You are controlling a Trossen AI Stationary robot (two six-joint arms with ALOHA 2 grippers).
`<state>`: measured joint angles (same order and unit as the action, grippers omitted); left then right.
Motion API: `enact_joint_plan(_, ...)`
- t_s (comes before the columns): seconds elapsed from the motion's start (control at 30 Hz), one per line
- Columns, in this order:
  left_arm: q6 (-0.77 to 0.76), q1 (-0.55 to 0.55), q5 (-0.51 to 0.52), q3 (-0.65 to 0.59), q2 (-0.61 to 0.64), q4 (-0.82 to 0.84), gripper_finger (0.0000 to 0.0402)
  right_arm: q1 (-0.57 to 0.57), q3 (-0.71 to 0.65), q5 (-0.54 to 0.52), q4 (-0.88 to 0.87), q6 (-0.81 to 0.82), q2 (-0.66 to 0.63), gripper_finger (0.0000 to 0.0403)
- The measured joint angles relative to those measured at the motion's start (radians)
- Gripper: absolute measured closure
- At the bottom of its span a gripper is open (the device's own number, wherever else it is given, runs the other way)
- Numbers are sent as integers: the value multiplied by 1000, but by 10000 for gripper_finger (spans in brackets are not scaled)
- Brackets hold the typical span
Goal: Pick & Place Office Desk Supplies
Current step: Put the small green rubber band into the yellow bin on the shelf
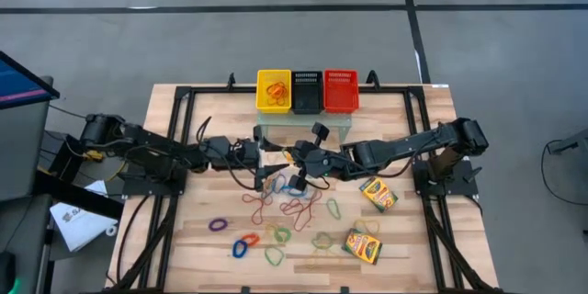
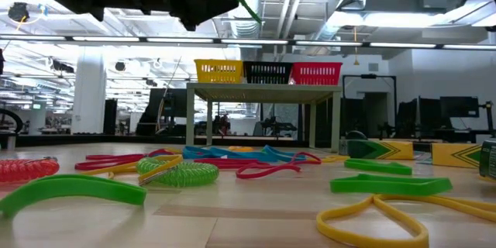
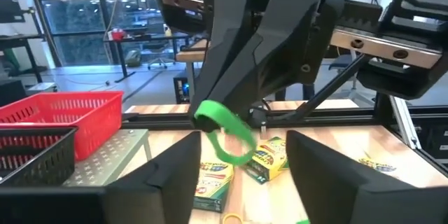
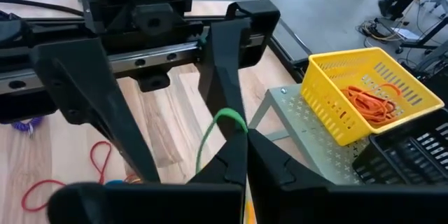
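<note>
Above the table's middle, my right gripper (image 4: pixel 241 134) is shut on a green rubber band (image 3: pixel 225 131). My left gripper (image 3: pixel 243 155) faces it from the table's left, open, with one finger on either side of the band and apart from it. The two grippers meet in the high view, left gripper (image 1: pixel 280 158) and right gripper (image 1: pixel 303 158). Several loose rubber bands (image 1: pixel 276 207) lie on the wooden top below. Two yellow-and-green crayon boxes (image 1: pixel 378 194) (image 1: pixel 363 246) lie flat toward the right. My right gripper pinches one end of the green band's loop (image 4: pixel 231 117) between its two shut fingertips. The fingers come from the table's right, slanting down. The rest of the loop (image 3: pixel 238 155) sticks out past the tips and droops slack, clear of the table.
A yellow basket (image 1: pixel 273 90) holding orange bands, a black basket (image 1: pixel 306 91) and a red basket (image 1: pixel 341 90) stand in a row on a small grey stand (image 1: pixel 303 129) at the far middle. Black rails frame the table on the left and right.
</note>
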<state>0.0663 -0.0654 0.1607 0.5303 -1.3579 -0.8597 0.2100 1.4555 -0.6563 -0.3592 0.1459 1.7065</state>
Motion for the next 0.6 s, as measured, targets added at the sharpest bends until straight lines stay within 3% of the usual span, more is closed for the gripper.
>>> enact_joint_plan(0.33, -4, 17, 33, 0, 0, 5, 389, 2, 0, 0, 0, 0, 0, 403)
enact_joint_plan(0.5, -4, 22, 33, 0, 1, 33, 398, 13, 0, -9, 0, -27, 0, 399)
enact_joint_plan(0.6, -4, 21, 33, 0, 16, 93, 399, 23, 0, -10, 0, -82, 0, 374)
